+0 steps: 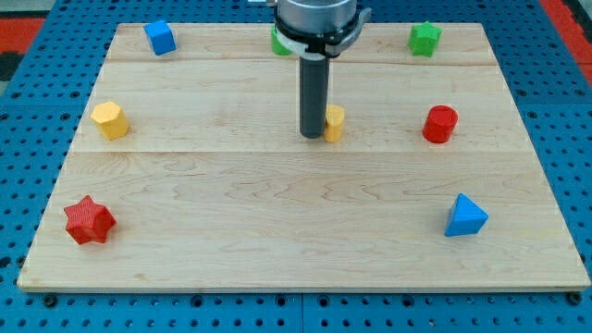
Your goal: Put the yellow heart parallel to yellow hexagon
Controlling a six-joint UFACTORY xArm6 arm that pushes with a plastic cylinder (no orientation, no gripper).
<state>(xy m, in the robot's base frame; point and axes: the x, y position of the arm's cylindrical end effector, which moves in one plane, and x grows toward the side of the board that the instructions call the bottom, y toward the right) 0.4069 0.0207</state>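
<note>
While my tip (313, 136) touches one yellow heart (335, 122), one yellow hexagon (109, 120) far left

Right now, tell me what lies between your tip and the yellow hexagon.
Nothing: in the camera view, only bare board lies between my tip and the yellow hexagon. The yellow heart sits on my tip's other side, touching.

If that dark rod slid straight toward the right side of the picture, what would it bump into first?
My tip already sits right beside the yellow heart, seemingly touching its left side, so that comes first. Farther along the same line stands the red cylinder. Depth is hard to judge from this one view.
</note>
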